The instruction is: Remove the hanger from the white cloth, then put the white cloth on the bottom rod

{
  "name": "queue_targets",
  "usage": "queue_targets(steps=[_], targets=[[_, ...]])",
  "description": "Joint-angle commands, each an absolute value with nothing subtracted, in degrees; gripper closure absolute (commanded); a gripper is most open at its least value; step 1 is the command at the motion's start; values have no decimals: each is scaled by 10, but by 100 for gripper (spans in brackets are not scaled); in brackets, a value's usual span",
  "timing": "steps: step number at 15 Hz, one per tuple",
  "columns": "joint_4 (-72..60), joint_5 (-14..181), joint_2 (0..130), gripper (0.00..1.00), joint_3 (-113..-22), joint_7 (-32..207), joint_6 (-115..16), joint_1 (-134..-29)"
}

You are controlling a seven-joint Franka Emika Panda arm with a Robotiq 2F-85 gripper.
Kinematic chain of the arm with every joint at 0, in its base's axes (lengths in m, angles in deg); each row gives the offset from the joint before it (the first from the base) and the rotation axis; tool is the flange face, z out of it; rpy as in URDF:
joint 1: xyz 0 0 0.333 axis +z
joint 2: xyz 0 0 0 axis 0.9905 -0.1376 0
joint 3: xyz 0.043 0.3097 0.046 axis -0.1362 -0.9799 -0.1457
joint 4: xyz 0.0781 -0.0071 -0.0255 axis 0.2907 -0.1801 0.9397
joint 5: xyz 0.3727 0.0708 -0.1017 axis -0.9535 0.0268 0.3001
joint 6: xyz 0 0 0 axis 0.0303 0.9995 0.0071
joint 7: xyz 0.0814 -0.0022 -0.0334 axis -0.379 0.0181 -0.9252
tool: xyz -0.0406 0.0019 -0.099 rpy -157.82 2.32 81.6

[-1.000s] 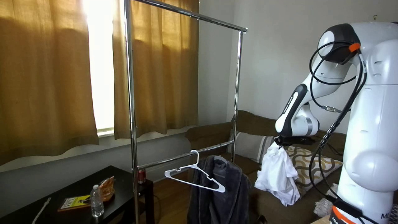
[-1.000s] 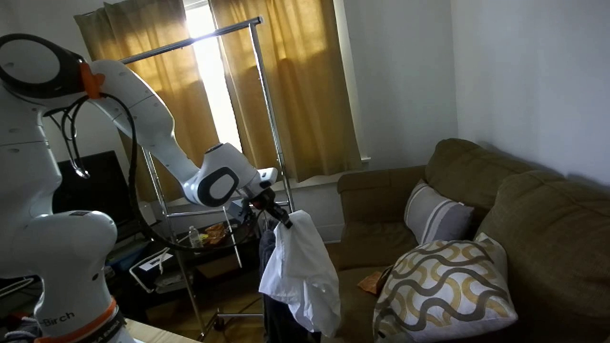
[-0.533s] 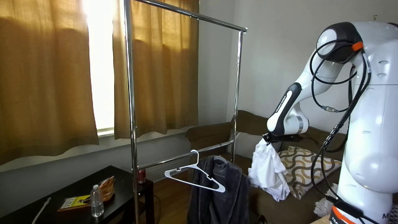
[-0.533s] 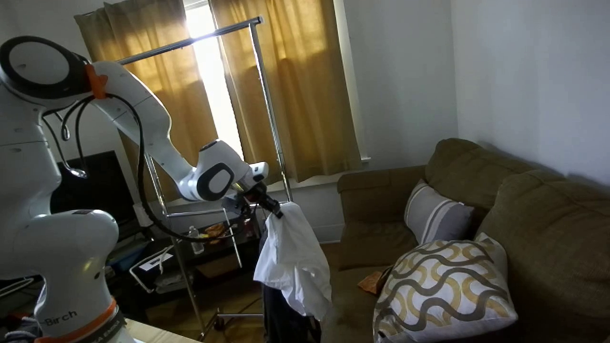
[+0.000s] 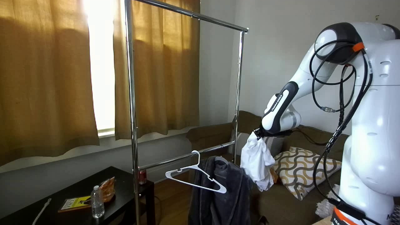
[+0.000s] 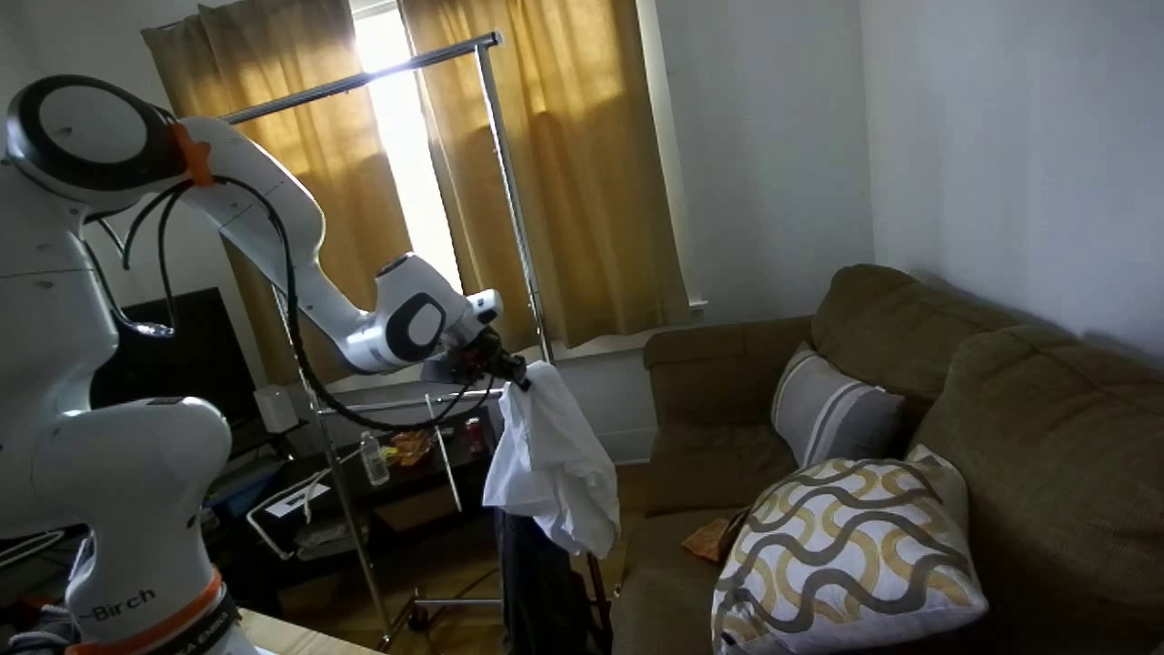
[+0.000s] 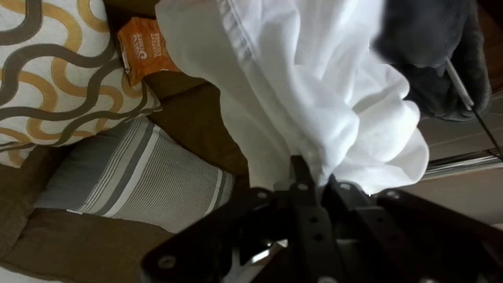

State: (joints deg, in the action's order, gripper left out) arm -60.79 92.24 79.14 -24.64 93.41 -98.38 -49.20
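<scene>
Pinching the creased, soft white cloth (image 5: 256, 159) beside the tubular silver metal garment rack (image 5: 131, 93)

Hanging from the black two-fingered pincer (image 7: 317, 177) of the jointed white robot arm (image 5: 381, 106), the white cloth droops in loose folds near the rack's metal upright (image 5: 239, 68) closest to the brown fabric sofa (image 6: 727, 364); the pincer is pressed together on a bunched fold of it, as the wrist view shows; in an exterior view a gap shows between the cloth and the rack's thin, horizontal metal bottom rod (image 5: 215, 147); a white plastic hanger (image 5: 195, 167) hooks over that rod, apart from the cloth; beside the hanger, below the rod, hangs a dark grey plush garment (image 5: 215, 193), and whether the cloth brushes it I cannot tell from where I stand.

Behind the rack are mustard-yellow fabric curtains (image 5: 168, 78) and a bright window (image 5: 101, 68); on the window side of the rack stands a black rectangular table (image 5: 125, 179) bearing a clear plastic bottle (image 5: 97, 203) and a red cylindrical can (image 5: 142, 177); on the sofa, past the rack, rest a striped grey cushion (image 6: 832, 405), a white pillow (image 6: 846, 564) patterned with grey and gold waves, and a crinkled orange packet (image 7: 145, 51).
</scene>
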Motion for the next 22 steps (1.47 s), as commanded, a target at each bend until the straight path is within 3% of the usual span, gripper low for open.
queue_targets(steps=[1,6,12,13,18,19,21,22], targets=[[-580,993,811,98,-206,967,-940,-456],[-525,1165,846,98,-187,1083,-857,-431],[-540,1287,1021,98,-309,1192,-680,-442],[-522,1194,919,94,-384,1122,-754,-550],[-533,1194,975,94,-414,1129,-717,-553],[-541,1180,973,98,-414,1127,-752,-554],[-553,1154,984,98,-481,1110,-812,-605],[-549,1203,1005,98,-425,1153,-813,-533]])
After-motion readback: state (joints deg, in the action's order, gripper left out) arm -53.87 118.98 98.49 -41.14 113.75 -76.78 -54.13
